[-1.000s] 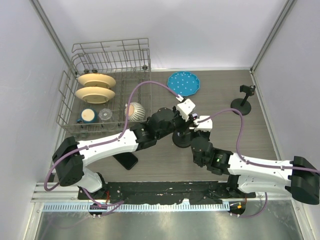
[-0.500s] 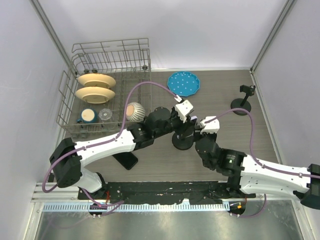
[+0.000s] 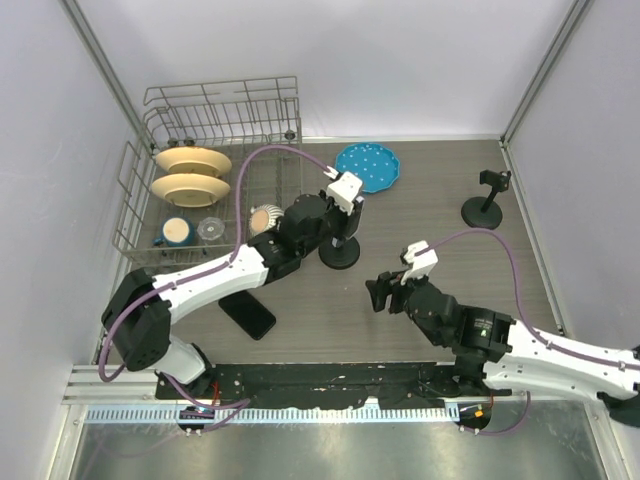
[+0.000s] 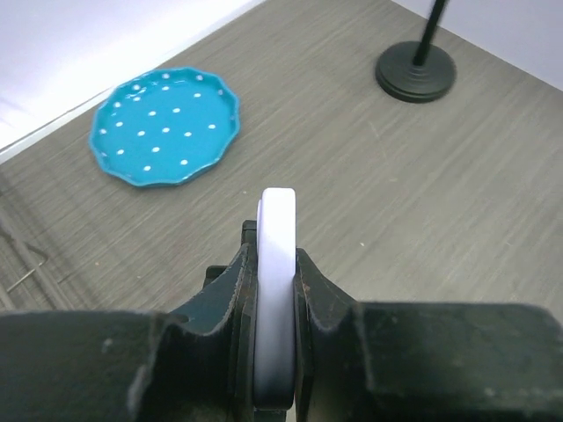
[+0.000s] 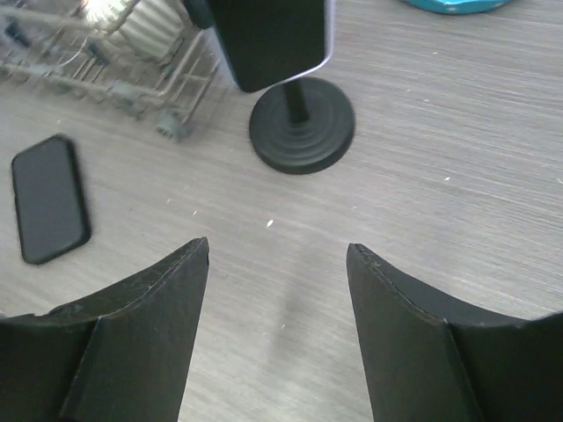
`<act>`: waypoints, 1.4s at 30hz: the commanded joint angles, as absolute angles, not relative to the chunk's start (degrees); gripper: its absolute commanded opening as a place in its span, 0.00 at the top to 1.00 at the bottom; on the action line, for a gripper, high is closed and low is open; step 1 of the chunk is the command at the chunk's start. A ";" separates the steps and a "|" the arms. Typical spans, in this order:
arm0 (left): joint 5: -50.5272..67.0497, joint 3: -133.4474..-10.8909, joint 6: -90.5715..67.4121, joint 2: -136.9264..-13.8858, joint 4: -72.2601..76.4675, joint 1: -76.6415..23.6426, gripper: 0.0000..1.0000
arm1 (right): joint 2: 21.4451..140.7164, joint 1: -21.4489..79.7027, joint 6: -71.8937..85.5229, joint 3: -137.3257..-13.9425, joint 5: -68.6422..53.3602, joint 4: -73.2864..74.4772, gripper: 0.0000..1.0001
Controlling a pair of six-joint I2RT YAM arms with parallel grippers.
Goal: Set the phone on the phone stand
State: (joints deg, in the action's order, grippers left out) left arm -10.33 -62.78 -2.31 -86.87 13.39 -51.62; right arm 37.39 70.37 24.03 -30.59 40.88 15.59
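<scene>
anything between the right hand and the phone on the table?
Nothing visible. Bare table lies between the open right hand and the phone. The left arm runs close along the phone's far side.

Grey wood-grain table [image 3: 440, 190], boxed in by plain white walls [image 3: 400, 60]. Aluminium posts [image 3: 100, 60] at the rear corners. Light even, diffuse; shadows soft.

Cropped by the top edge of the right wrist view: blue plate [image 5: 457, 4] and upper cradle of the phone stand [image 5: 273, 44]. Blurred there: dish rack [image 5: 171, 126]. Cut off in the left wrist view: second stand [image 4: 416, 72], above its pole.
</scene>
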 commanded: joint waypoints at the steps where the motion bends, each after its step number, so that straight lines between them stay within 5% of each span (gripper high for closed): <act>1: 2.50 -62.49 -1.50 -82.36 7.75 -50.63 1.00 | 37.53 56.29 24.00 -29.98 30.63 14.34 0.30; 6: 17.64 -63.10 -0.35 -78.58 4.57 -48.34 1.00 | 36.48 36.67 17.41 -23.58 -10.78 -2.92 0.31; 10: 33.28 -64.24 -0.26 -77.26 3.26 -45.45 1.00 | 35.33 32.35 14.95 -20.74 -27.55 -14.40 0.28; 15: 52.63 -63.46 -0.70 -77.08 5.27 -40.96 1.00 | 39.09 31.90 14.50 -20.30 -34.18 -23.00 0.26; 26: 56.69 -61.08 -1.41 -76.55 9.14 -40.96 1.00 | 48.08 31.90 16.17 -17.84 -34.28 -32.61 0.29; 31: 57.12 -61.43 -1.75 -76.73 9.93 -40.96 1.00 | 46.23 31.90 14.67 -17.93 -33.49 -27.77 0.37; 42: 56.60 -61.26 -5.53 -77.43 13.62 -40.87 1.00 | 52.02 31.90 26.35 -13.01 -39.29 -45.25 0.65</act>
